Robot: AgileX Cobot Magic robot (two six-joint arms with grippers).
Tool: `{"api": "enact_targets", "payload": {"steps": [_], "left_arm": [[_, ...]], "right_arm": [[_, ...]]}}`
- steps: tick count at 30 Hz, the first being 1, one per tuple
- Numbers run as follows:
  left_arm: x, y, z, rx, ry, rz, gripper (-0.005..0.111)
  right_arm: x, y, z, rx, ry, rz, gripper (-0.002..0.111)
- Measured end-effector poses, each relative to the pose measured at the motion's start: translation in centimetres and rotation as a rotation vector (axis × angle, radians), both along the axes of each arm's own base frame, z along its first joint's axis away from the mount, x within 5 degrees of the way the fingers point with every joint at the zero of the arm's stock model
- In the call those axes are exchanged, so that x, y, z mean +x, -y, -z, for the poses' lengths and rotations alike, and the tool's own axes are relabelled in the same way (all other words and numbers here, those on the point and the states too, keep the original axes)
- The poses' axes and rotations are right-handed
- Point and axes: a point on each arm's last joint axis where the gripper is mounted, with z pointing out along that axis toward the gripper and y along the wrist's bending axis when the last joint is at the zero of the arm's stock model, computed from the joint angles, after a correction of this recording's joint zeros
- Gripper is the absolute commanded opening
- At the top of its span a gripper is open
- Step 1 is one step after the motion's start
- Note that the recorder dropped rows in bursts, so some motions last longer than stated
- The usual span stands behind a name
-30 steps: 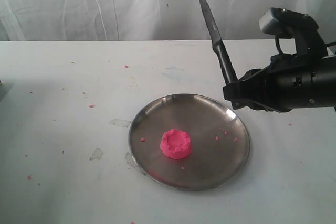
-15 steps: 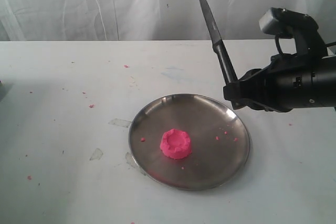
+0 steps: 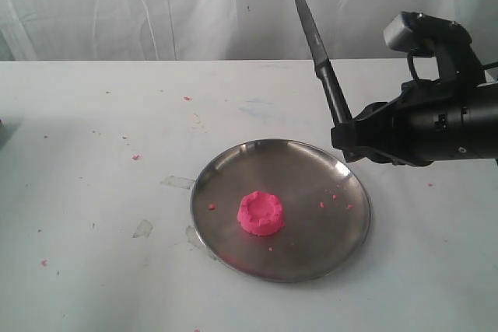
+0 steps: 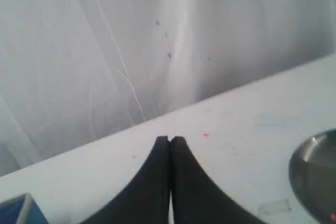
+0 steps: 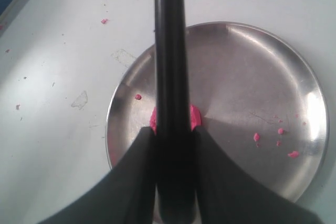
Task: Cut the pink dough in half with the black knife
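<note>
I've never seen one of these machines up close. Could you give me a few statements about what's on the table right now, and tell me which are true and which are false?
1. The pink dough sits as one uncut lump on the steel plate. True.
2. The black knife lies flat on the plate. False: the right tool grips it by the handle, with the blade pointing up in the air.
3. The blade is pressing into the dough. False: the blade is well above the dough and not touching it.
4. The left tool is closed and holds nothing. True.
5. A few pink crumbs lie on the plate beside the dough. True.
</note>
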Motion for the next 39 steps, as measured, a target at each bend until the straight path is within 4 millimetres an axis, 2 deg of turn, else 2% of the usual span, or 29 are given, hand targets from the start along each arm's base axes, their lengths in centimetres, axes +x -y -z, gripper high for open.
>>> {"api": "enact_targets", "payload": {"steps": [1, 2, 3, 6, 9, 11, 14, 19, 22, 27, 35, 39], "left_arm": [[2.0, 0.5, 0.4, 0.024, -0.075, 0.080, 0.000], [2.8, 0.9, 0.6, 0.026, -0.101, 0.126, 0.000], [4.6, 1.8, 1.4, 0.023, -0.155, 0.263, 0.000], [7.5, 3.4, 3.7, 0.012, -0.226, 0.511, 0.000], [9.4, 4.5, 6.5, 0.010, -0.321, 0.605, 0.000], [10.2, 6.5, 8.0, 0.075, -0.347, 0.708, 0.000], [11.3, 10.2, 9.2, 0.209, -0.313, 0.861, 0.000], [13.3, 12.0, 11.4, 0.272, -0.353, 0.877, 0.000], [14.2, 12.4, 13.1, 0.272, -0.405, 0.878, 0.000], [15.4, 12.7, 15.7, 0.260, -0.478, 0.885, 0.000], [17.2, 13.8, 17.1, 0.205, -0.475, 0.928, 0.000], [18.0, 13.9, 18.1, 0.212, -0.502, 0.921, 0.000]], "right_arm": [[0.0, 0.0, 0.0, 0.000, 0.000, 0.000, 0.000], [0.0, 0.0, 0.0, 0.000, 0.000, 0.000, 0.000], [0.0, 0.0, 0.0, 0.000, 0.000, 0.000, 0.000], [0.0, 0.0, 0.0, -0.001, 0.001, -0.001, 0.000], [0.0, -0.1, 0.2, -0.023, 0.011, -0.034, 0.000], [0.1, -0.4, 1.1, -0.043, -0.025, -0.089, 0.000], [0.6, -0.8, 2.8, -0.101, -0.088, -0.184, 0.000], [1.3, -0.2, 3.2, -0.237, -0.096, -0.203, 0.000], [1.7, 0.5, 3.2, -0.318, -0.104, -0.159, 0.000], [1.9, 1.0, 3.3, -0.343, -0.114, -0.097, 0.000], [2.1, 0.6, 3.7, -0.301, -0.142, -0.073, 0.000], [1.8, -0.5, 3.9, -0.299, -0.145, -0.112, 0.000]]}}
